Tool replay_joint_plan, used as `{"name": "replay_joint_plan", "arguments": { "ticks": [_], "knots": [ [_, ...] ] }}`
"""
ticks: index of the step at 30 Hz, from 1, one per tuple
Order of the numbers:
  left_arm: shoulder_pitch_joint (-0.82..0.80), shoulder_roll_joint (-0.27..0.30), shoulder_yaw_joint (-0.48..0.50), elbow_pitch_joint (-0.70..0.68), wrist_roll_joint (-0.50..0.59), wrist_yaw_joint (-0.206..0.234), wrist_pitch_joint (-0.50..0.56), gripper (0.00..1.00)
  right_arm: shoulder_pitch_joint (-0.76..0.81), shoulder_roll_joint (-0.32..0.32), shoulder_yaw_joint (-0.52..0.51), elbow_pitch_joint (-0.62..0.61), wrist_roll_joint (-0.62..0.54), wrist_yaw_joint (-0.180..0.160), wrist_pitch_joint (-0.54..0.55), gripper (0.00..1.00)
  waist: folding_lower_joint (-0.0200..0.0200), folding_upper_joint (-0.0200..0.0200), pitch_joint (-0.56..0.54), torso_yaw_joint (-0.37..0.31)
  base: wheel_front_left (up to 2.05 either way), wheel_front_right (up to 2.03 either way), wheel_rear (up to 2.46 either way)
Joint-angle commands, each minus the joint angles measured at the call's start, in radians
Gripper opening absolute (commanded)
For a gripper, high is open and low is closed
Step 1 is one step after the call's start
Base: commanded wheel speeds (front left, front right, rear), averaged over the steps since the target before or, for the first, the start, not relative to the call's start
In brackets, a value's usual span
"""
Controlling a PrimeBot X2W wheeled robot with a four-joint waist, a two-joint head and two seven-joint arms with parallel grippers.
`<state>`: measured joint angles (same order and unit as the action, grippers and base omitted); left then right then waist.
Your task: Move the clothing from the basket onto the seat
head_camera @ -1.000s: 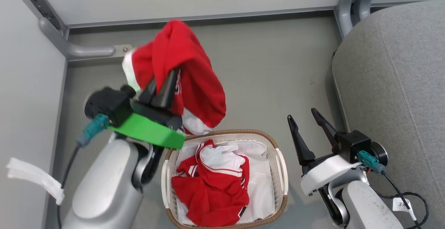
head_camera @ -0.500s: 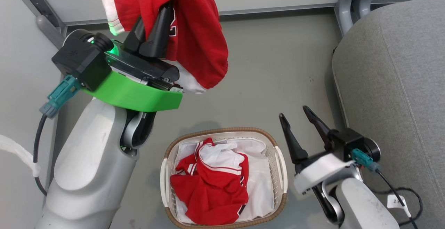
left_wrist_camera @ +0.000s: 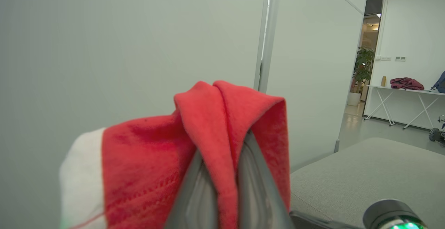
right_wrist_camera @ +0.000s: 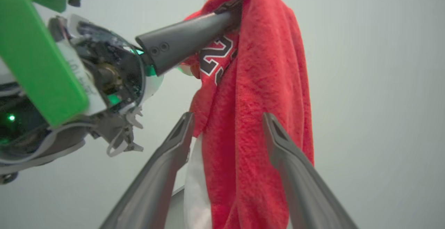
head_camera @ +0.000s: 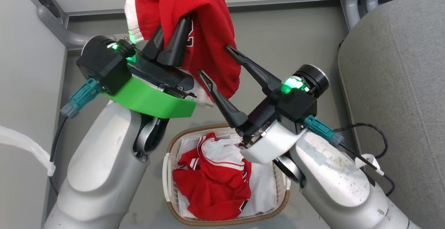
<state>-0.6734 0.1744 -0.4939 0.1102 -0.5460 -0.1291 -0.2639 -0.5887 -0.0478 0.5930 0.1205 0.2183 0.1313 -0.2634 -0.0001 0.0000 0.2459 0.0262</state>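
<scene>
floor point(head_camera: 288, 37): grey | partition panels point(left_wrist_camera: 104, 41): pale | far table point(left_wrist_camera: 377, 87): maroon cloth point(left_wrist_camera: 406, 83) on top | potted plant point(left_wrist_camera: 363, 67): near table

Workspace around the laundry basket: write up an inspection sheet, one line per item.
Surface: grey floor under the basket.
Job's things: lifted red jersey above the basket; second red jersey in it; grey sofa seat, no clothing seen on it.
Clutter: white strip at left.
Grippers: left gripper shut on the lifted jersey; right gripper open, fingers flanking its hanging part.
Cables: teal-plugged cable on the left wrist, another on the right.
Surroundings: pale partition panels, grey metal frame.
</scene>
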Motion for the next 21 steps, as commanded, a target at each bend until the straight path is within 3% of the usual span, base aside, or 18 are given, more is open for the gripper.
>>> {"name": "replay_joint_plan", "arguments": {
  "ticks": [1, 11, 21],
  "knots": [
    [-0.006, -0.003, -0.005, -0.001, -0.004, -0.003, -0.001, 0.0, -0.021, -0.005, 0.004, 0.01, -0.014, -0.001, -0.002, 1.0, 0.0001, 0.0, 0.001, 0.007, 0.0, 0.0, 0.0],
    [-0.012, -0.014, -0.071, -0.03, -0.022, -0.003, -0.001, 0.0, -0.115, -0.004, -0.06, 0.039, -0.065, -0.001, -0.002, 1.0, 0.0001, 0.0, 0.017, 0.055, 0.0, 0.0, 0.0],
    [-0.003, -0.027, -0.125, -0.06, -0.041, -0.003, -0.001, 0.0, -0.118, -0.004, -0.026, 0.217, -0.044, -0.001, -0.002, 1.0, 0.0001, 0.0, 0.01, 0.079, 0.0, 0.0, 0.0]
  ]
}}
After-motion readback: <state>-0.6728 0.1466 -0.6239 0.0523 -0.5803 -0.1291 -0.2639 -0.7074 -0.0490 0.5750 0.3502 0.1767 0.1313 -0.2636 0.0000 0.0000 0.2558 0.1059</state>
